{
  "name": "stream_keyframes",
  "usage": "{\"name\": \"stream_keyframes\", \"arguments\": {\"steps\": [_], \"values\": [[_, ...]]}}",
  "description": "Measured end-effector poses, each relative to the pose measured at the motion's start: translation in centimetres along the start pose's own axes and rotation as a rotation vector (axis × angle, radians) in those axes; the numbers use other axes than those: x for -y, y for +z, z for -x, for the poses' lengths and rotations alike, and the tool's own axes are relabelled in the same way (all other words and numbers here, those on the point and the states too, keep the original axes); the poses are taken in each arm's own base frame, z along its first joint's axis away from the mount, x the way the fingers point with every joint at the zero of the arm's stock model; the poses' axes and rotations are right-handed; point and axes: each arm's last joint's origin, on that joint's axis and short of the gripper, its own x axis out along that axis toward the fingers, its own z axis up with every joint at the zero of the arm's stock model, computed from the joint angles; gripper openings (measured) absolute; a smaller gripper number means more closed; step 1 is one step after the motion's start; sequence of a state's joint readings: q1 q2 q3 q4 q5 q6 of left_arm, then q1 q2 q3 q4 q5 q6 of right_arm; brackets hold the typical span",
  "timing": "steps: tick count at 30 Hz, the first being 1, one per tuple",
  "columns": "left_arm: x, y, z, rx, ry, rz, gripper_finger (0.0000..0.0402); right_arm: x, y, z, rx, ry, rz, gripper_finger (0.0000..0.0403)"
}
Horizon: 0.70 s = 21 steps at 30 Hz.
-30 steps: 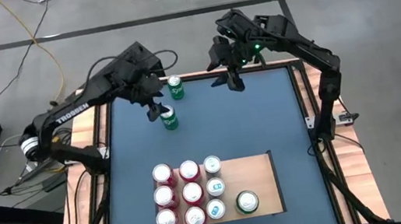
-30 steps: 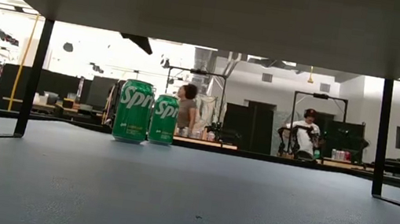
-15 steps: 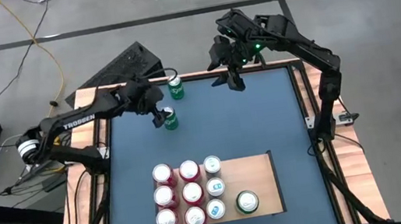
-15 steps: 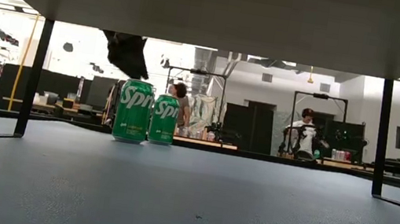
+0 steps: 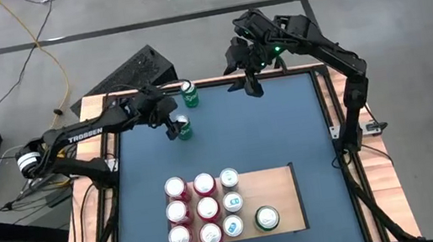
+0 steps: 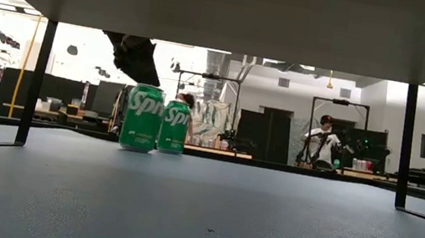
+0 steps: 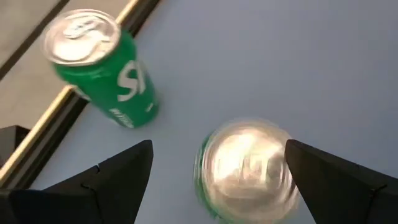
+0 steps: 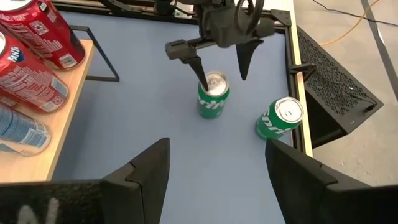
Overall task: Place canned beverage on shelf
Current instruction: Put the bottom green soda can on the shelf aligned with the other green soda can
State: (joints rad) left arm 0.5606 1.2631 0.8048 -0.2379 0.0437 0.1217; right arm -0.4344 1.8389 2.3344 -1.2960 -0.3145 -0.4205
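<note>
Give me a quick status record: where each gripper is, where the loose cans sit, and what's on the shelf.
left gripper: open, straddling the top of the near green can, not closed on it
right gripper: open, raised by the table's far edge, holding nothing
far green can: upright on the blue table, beside the far rail
shelf: carries ten upright cans: six red cans, three pale blue cans, one shelved green can
free shelf space: the right part of the board
</note>
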Motion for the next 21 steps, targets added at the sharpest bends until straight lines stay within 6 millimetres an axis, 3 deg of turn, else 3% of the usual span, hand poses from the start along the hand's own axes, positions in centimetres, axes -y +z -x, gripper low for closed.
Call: {"name": "stream_keyframes", "arguments": {"steps": [7, 12, 21], "values": [[-0.2, 0.7, 1.7, 0.077, -0.011, 0.054, 0.0352, 0.0, -0.1, 0.0, -0.006, 0.003, -0.004, 0.0248], [0.2, 0.7, 1.7, 0.089, -0.029, 0.044, 0.0352, 0.0, -0.1, 0.0, -0.007, 0.005, -0.004, 0.0248], [0.8, -2.7, -0.1, 0.102, -0.009, 0.090, 0.0352, 0.0, 0.0, 0.0, 0.000, 0.001, -0.005, 0.0248]]}}
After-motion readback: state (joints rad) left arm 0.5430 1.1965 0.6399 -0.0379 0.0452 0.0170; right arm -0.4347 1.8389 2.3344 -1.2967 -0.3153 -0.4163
